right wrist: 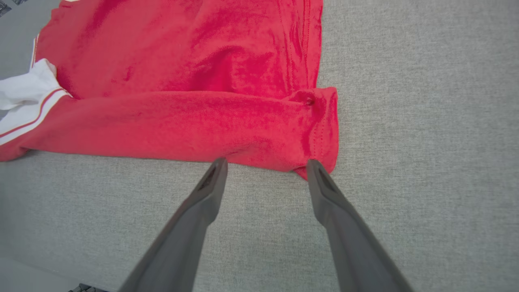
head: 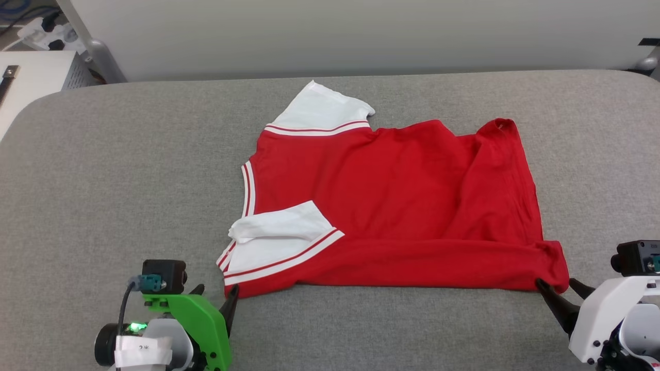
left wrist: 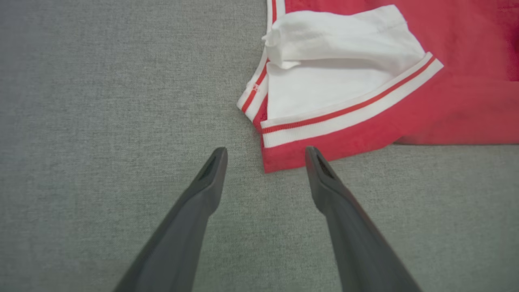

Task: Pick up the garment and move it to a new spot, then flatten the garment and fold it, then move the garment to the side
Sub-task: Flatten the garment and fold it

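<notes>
The garment point(head: 392, 206) lies spread near the middle of the grey padded table point(head: 103, 180), collar end toward the robot's left. Its near long edge is turned over into a thick band point(head: 438, 263). The left gripper point(head: 216, 292) hovers at the near collar-end corner, fingers spread and holding nothing. The right gripper point(head: 556, 282) is at the near hem corner, also spread and empty, with both fingertips well above the cloth. The main risk I see is a shallow bite. The band is several layers thick, so if either pair of fingers closes at the very edge it may catch only the top layer, and the band then unrolls as it lifts. The two corners must also rise and travel together, or the cloth twists and the next fold lands crooked. The near sleeve point(head: 278, 232) is crumpled back on itself over the body, and folding over it would likely trap that lump inside. The far sleeve point(head: 322, 111) juts out past the body and could end up sticking out of the finished stack. A raised crease point(head: 479, 170) runs down toward the hem end and may be pressed in. Fingertips lowered too far could also drag on the table covering and push the corner away.
</notes>
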